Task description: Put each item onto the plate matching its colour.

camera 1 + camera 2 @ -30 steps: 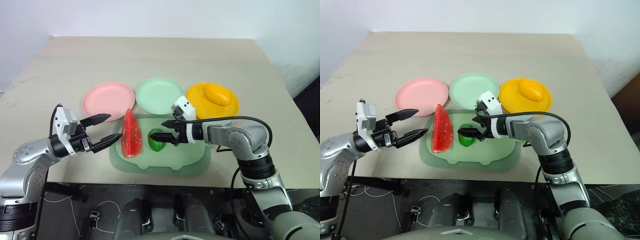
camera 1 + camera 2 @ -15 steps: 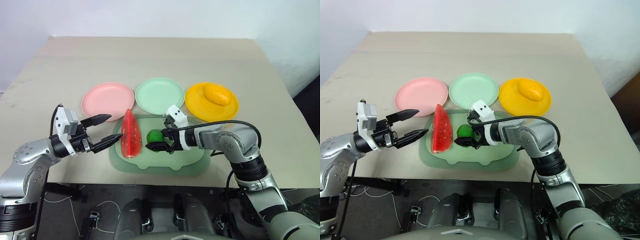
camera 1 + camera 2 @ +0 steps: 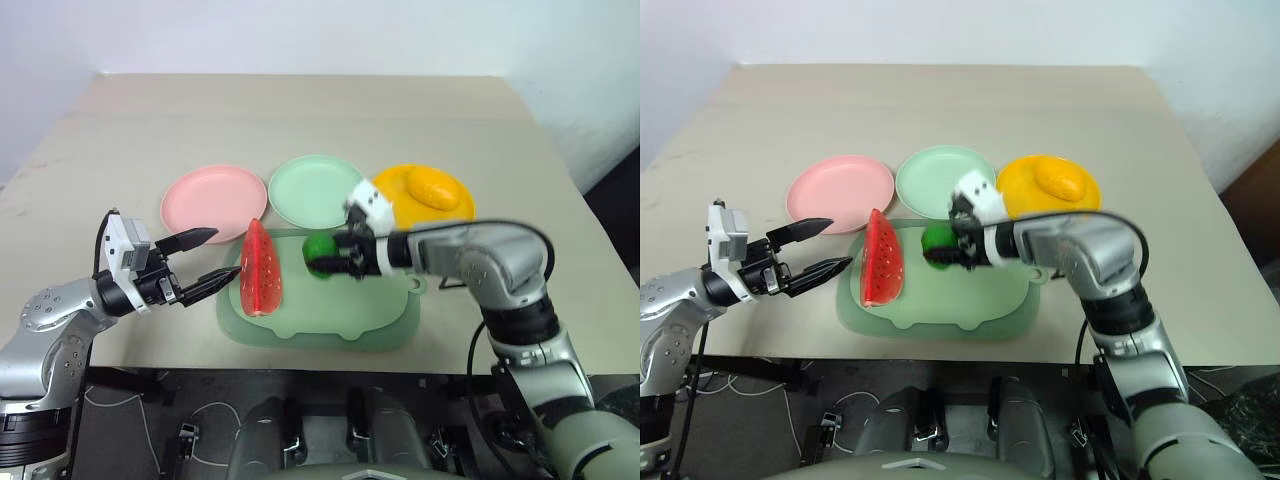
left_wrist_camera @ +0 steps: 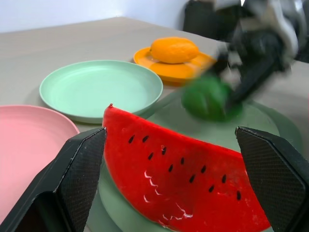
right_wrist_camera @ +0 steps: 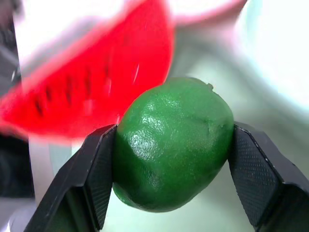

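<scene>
Nearest to the robot lies the pale green mat on the table. The red watermelon wedge rests on the left part of the mat, not yet on a plate. Just beside it the left gripper hovers with its fingers wide open and holds nothing.

Over the far edge of the mat, the right gripper has its fingers closed on the small green fruit, which is lifted off the mat, as the right wrist view confirms.

Behind the mat stand three plates in a row: the pink plate and the mint green plate are bare, and the orange-yellow plate already carries the yellow mango.

So I judge one item is done, the green fruit is on its way, and the wedge is left.
</scene>
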